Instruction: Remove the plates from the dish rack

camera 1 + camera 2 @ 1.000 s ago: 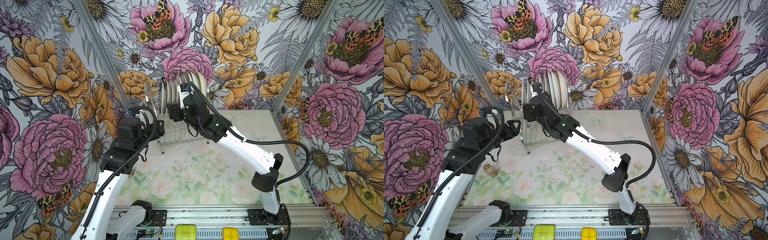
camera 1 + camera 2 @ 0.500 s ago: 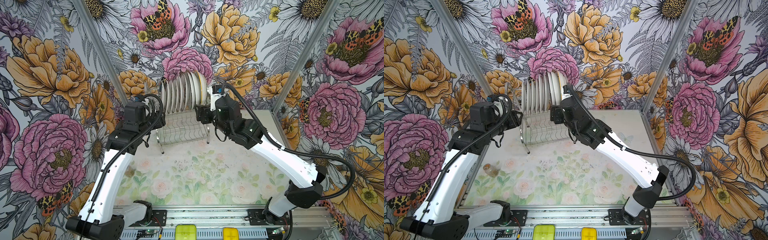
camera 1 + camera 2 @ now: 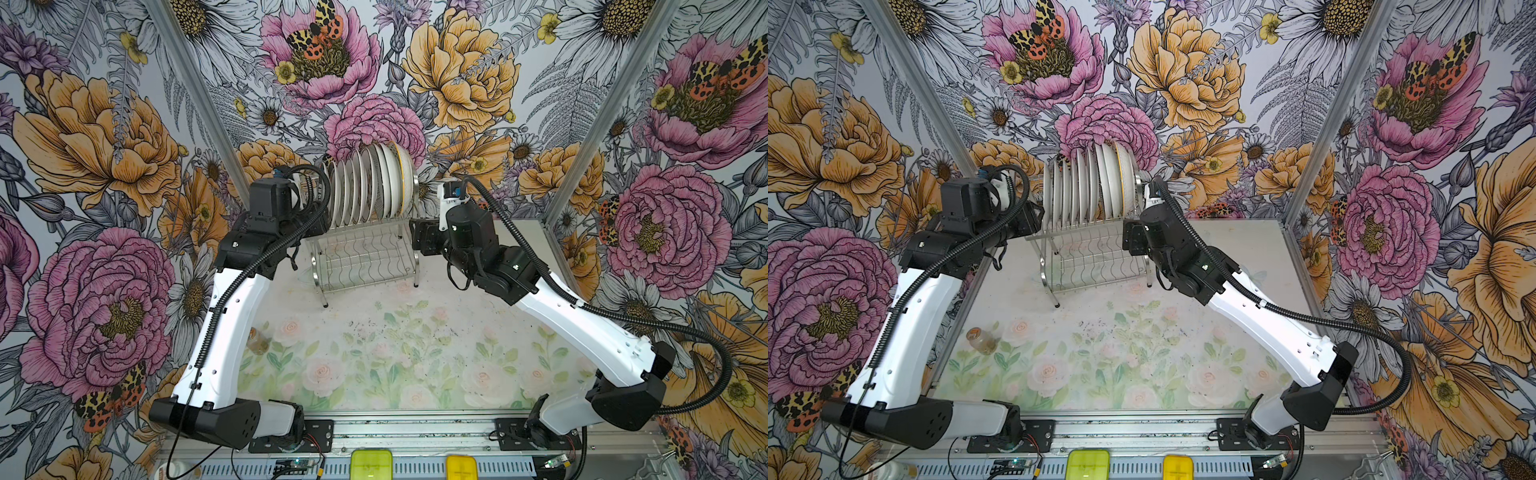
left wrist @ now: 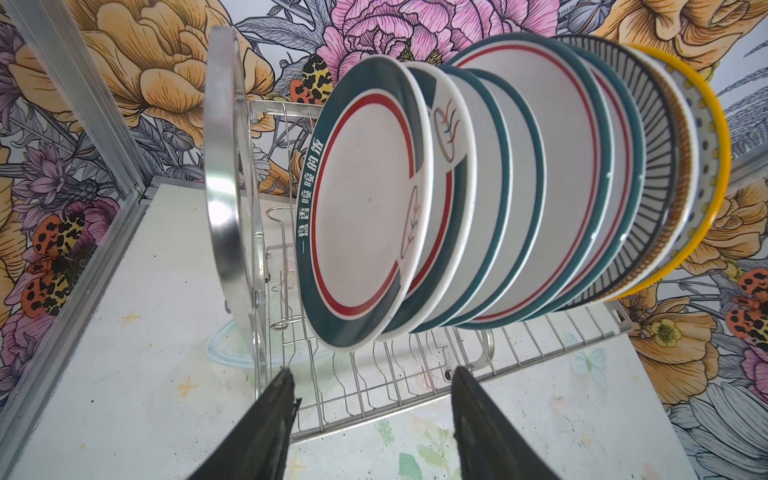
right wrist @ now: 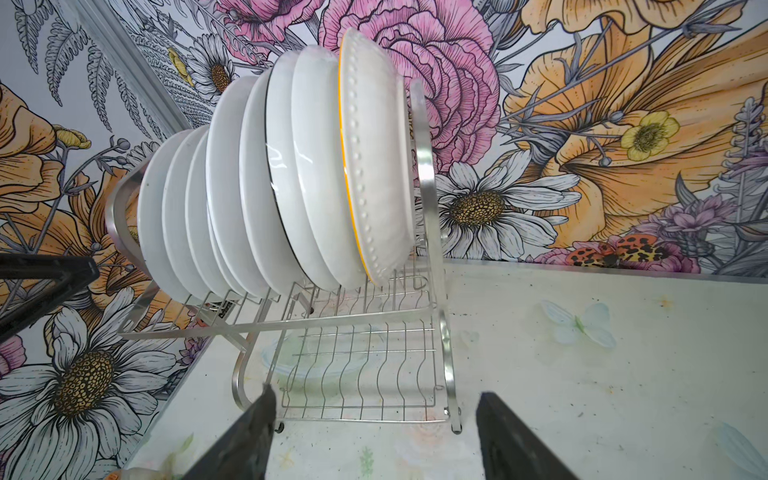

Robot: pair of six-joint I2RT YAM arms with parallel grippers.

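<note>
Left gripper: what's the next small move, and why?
Probably lift the left gripper and ease it forward so its open jaws straddle the rim of the green-rimmed end plate. The gripper holds nothing and sits at the left end of the dish rack, beside that plate, which is the nearest one to it.

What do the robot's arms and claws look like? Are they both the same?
Yes, twins! The left arm and right arm each have smooth white shells with small round holes, chunky black joints, and a ribbed black cable looping alongside. The left claw and right claw each have two flat, dark, wedge-shaped fingers.
</note>
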